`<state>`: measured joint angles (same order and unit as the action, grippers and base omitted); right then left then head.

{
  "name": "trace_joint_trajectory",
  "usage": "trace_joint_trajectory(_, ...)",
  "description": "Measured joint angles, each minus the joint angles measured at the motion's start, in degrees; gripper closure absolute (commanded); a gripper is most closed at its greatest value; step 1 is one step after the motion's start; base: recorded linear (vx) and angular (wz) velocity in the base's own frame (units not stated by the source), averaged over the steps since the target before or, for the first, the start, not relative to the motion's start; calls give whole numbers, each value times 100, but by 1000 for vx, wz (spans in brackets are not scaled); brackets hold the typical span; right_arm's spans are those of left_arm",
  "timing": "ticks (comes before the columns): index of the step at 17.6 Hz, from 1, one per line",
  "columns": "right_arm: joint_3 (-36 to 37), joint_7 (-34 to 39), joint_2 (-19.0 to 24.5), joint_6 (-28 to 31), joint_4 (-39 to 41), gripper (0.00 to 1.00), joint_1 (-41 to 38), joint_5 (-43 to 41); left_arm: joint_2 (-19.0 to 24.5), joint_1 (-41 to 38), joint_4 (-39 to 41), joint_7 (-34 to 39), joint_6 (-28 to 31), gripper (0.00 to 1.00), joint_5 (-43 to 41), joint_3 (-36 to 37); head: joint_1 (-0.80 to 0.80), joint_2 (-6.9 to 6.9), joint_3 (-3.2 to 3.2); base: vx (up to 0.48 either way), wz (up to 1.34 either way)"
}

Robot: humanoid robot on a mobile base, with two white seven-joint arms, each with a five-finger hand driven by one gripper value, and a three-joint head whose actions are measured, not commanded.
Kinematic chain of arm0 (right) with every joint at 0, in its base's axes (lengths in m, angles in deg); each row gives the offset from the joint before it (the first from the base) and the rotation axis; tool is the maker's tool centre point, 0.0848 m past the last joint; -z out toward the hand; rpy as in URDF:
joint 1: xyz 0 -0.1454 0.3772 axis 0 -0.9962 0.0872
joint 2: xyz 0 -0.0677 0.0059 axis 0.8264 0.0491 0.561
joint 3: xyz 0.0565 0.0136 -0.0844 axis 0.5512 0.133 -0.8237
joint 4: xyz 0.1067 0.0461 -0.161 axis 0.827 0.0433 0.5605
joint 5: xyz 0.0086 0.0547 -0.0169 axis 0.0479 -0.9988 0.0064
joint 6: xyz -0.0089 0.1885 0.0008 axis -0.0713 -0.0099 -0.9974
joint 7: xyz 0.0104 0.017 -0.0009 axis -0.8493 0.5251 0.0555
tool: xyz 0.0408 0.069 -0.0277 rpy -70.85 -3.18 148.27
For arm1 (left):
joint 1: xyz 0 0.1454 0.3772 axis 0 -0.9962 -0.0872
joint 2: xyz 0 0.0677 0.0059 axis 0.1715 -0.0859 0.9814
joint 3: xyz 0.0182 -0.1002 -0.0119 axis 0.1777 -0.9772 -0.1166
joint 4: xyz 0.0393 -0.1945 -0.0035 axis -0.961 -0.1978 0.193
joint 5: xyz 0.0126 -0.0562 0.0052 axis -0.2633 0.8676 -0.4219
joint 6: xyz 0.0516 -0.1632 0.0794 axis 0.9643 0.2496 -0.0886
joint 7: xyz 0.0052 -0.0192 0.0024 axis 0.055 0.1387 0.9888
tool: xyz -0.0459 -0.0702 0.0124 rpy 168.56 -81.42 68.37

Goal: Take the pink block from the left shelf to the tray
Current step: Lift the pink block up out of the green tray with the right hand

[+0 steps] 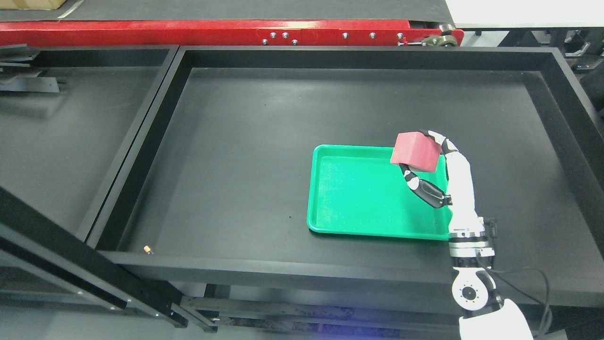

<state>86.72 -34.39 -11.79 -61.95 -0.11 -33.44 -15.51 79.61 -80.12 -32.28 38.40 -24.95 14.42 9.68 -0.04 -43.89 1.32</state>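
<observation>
A pink block [415,152] hangs in the air over the far right corner of the green tray [358,193]. My right hand [427,163] is shut on it, thumb under the block and fingers [436,138] curled over its top right edge. The white right arm rises from the lower right of the picture. The tray lies flat on the black table and holds nothing. My left arm does not show.
The tray sits in a large black bin-like table [236,141] with raised walls. A second black compartment [71,123] lies to the left. A red beam [212,32] runs along the back. A small brown speck [147,248] lies near the front left wall.
</observation>
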Motion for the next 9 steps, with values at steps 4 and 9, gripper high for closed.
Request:
trace_joint_trajectory(4, 92, -3, 0, -101, 97, 95, -45, -51, 0, 0, 0, 0, 0, 0, 0, -1, 0, 0, 0, -112, 185)
trace_joint_trajectory(9, 170, -3, 0, -122, 173, 95, -68, -79, 0, 0, 0, 0, 0, 0, 0, -1, 0, 0, 0, -146, 333)
